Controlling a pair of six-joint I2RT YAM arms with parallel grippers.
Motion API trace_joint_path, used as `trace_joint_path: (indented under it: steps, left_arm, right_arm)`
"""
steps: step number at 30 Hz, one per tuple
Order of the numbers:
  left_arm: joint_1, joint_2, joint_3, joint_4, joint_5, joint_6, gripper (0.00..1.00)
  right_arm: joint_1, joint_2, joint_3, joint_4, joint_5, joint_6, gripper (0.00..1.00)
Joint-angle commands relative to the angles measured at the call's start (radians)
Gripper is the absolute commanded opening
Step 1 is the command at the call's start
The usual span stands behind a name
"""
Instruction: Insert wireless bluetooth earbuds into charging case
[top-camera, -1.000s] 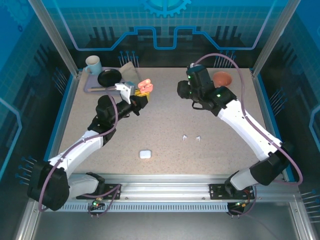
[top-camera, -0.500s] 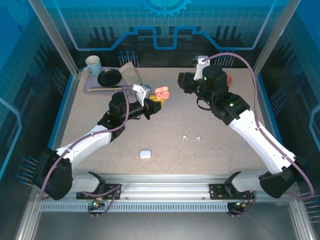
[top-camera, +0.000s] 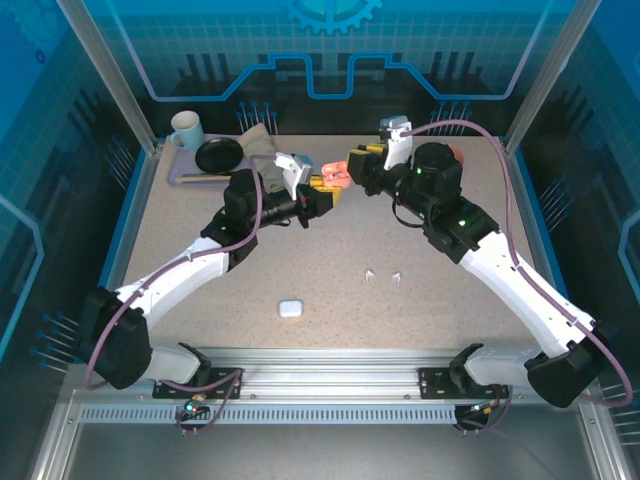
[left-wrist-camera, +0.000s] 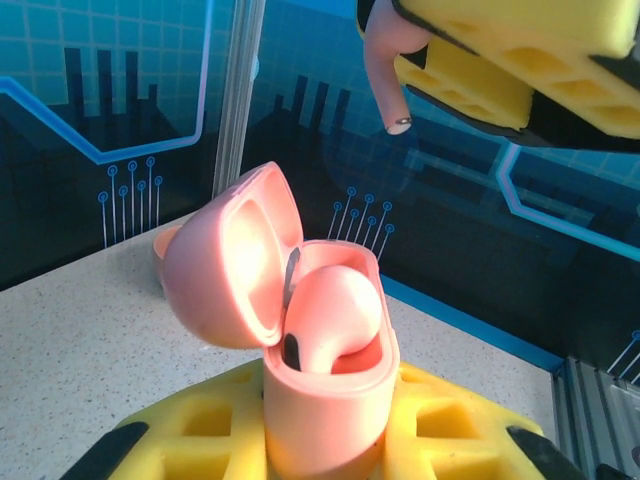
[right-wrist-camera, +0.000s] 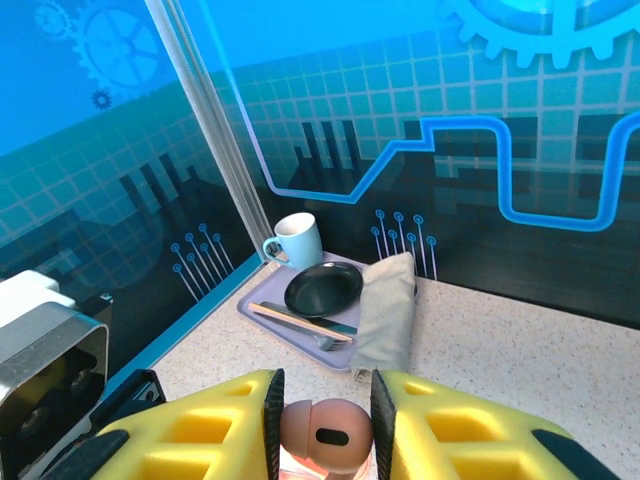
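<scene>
My left gripper (top-camera: 322, 190) is shut on the salmon-pink charging case (top-camera: 334, 172), held up over the back middle of the table. In the left wrist view the case (left-wrist-camera: 330, 400) stands upright with its lid (left-wrist-camera: 235, 255) open and one pink earbud (left-wrist-camera: 335, 310) seated inside. My right gripper (top-camera: 362, 160) is shut on the second pink earbud (right-wrist-camera: 325, 435); its stem (left-wrist-camera: 385, 70) hangs a short way above the open case. Two white earbuds (top-camera: 370, 273) (top-camera: 398, 275) lie loose on the table. The white case (top-camera: 291, 309) sits near the front.
A lilac tray (top-camera: 185, 178) at the back left holds a pale blue cup (top-camera: 186, 128), a black plate (top-camera: 218, 153), cutlery (right-wrist-camera: 300, 322) and a folded cloth (right-wrist-camera: 385, 310). A reddish bowl (top-camera: 455, 153) sits at the back right behind the right arm.
My left gripper carried the pink case to the right. My right gripper swung left and turned toward it, bringing the pink earbud close above the open case.
</scene>
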Motion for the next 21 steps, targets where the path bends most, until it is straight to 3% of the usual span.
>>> trace_joint_path:
  steps: [1, 21]
  left_arm:
    - [-0.007, 0.002, 0.039, 0.0, 0.037, 0.001, 0.0]
    - [-0.008, -0.009, 0.067, -0.018, 0.043, 0.002, 0.0]
  right_arm:
    - [0.005, -0.029, -0.017, 0.066, -0.042, -0.046, 0.31]
    - [0.004, -0.026, -0.062, 0.068, -0.083, -0.056, 0.3]
